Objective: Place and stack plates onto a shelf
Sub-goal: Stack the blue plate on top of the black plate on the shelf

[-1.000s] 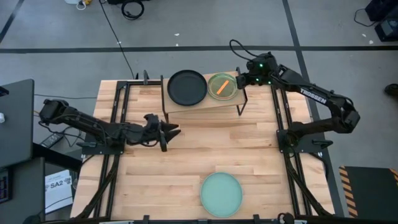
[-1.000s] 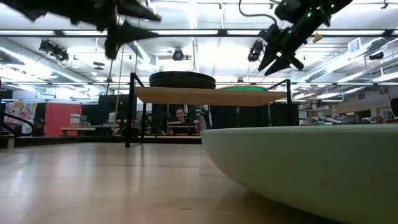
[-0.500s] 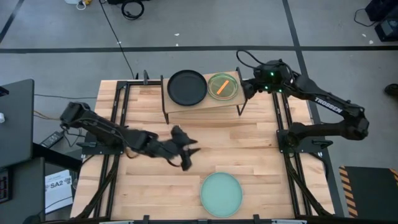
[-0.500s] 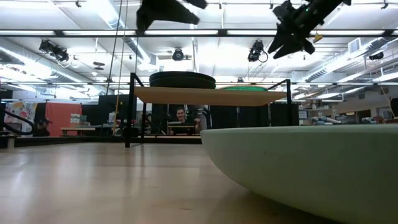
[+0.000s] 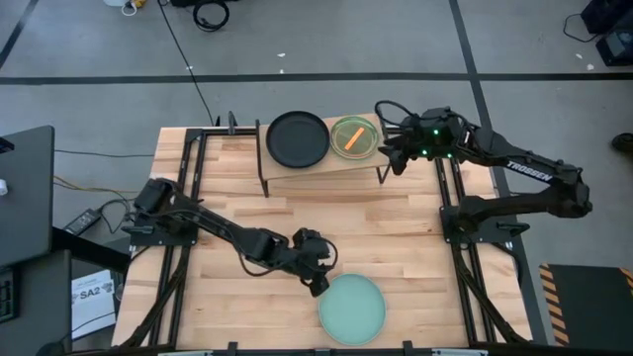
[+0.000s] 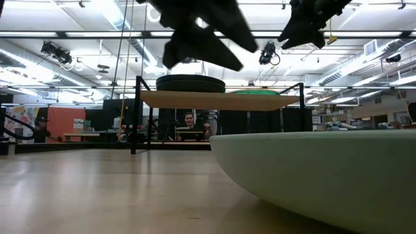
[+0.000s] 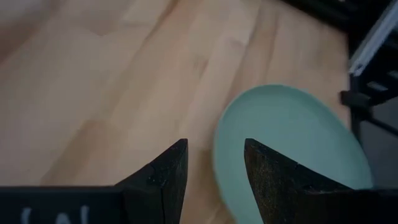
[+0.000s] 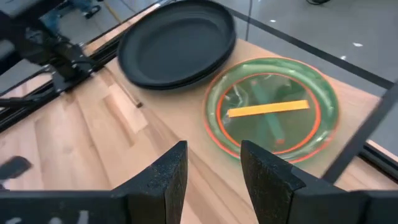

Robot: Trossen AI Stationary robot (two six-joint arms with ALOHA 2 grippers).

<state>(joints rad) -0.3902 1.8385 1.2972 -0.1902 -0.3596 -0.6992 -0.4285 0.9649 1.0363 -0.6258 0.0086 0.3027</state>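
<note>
A large pale mint plate (image 5: 351,309) lies flat on the tabletop near the front edge; it also shows in the left wrist view (image 7: 292,143) and fills the low view's foreground (image 6: 325,175). My left gripper (image 5: 320,285) hovers open at the plate's left rim (image 7: 216,144), touching nothing. The small wood shelf (image 5: 321,163) carries stacked black plates (image 5: 298,138) (image 8: 177,40) and a green translucent plate with orange showing through it (image 5: 354,137) (image 8: 273,109). My right gripper (image 5: 389,153) (image 8: 212,146) is open and empty just off the shelf's right end.
Black metal rails run along the table's left (image 5: 188,198) and right (image 5: 450,198) sides. Bare wood lies between the shelf and the mint plate (image 5: 326,213). The shelf stands on thin black legs (image 6: 135,123). A person sits in the room behind the table (image 6: 188,120).
My left gripper has swept from the table's left middle toward the near edge and right, arriving beside the mint plate. My right gripper has drawn back from beside the green plate toward the table's near side. The plates have not moved.
</note>
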